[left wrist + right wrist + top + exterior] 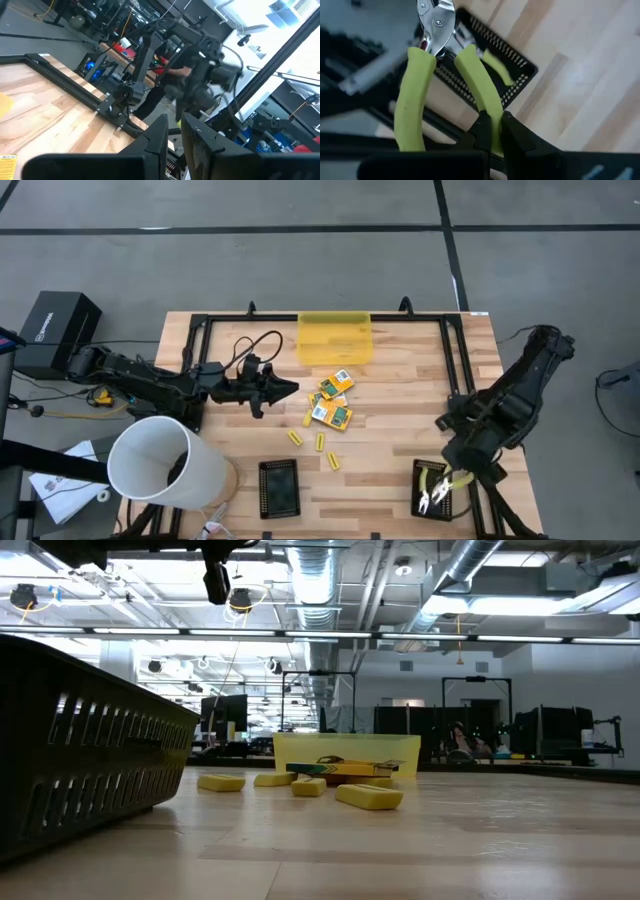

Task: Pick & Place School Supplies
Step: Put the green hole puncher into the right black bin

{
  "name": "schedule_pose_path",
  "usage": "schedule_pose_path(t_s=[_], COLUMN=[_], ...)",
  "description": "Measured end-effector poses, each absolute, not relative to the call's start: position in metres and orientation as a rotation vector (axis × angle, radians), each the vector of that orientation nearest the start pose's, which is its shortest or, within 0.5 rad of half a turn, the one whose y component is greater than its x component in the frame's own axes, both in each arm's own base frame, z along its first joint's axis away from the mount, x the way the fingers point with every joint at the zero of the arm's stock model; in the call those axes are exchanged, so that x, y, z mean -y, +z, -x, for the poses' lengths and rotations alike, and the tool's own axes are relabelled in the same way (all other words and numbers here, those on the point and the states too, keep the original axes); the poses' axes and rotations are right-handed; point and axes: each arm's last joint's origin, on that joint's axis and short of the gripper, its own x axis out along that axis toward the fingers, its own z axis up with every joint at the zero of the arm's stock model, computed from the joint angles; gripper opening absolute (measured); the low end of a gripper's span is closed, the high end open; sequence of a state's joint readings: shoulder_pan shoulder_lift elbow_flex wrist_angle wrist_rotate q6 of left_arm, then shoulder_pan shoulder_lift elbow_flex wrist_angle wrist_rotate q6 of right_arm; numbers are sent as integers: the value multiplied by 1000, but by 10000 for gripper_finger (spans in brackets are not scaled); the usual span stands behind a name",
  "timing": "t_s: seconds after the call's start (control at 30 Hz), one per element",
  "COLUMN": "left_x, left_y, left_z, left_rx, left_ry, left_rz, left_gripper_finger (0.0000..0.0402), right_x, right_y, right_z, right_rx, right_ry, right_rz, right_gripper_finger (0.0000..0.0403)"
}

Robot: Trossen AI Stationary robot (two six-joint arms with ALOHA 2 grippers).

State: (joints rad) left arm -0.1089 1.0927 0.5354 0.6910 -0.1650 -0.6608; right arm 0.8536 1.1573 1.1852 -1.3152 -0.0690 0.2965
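Right gripper pinched one yellow-green handle of the metal pliers above a black tray; their tips were cut off

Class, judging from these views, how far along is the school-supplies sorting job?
Done: one tool lies in the right black tray. In hand: the right gripper holds a second tool above it. Left: printed boxes and yellow sticks lie mid-table; the yellow bin looks empty.

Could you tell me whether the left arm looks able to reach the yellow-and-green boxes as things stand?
Probably yes: the left gripper hovers beside the boxes, with only bare table between them. Its fingers look nearly shut and would need opening first.
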Motion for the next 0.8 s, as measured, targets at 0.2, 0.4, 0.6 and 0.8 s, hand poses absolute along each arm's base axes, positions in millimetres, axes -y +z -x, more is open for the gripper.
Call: schedule_pose_path(t_s=[0.2, 0.4, 0.6, 0.8], left_x=[20, 19, 18, 16], left_y=[272, 273, 273, 273], left_z=[-233, -233, -233, -233], left_rx=[154, 170, 171, 176], left_ry=[33, 53, 64, 83], left_rz=[658, 683, 676, 682], left_gripper_finger=[48, 48, 48, 48], right_x=[-140, -138, -131, -128], right_y=[283, 256, 237, 223], right_z=[-129, -142, -149, -152], right_rx=[-1391, -1298, -1257, -1202], right_ry=[702, 822, 882, 929], right_rz=[377, 462, 522, 570], right_gripper_finger=[10, 10, 10, 10])
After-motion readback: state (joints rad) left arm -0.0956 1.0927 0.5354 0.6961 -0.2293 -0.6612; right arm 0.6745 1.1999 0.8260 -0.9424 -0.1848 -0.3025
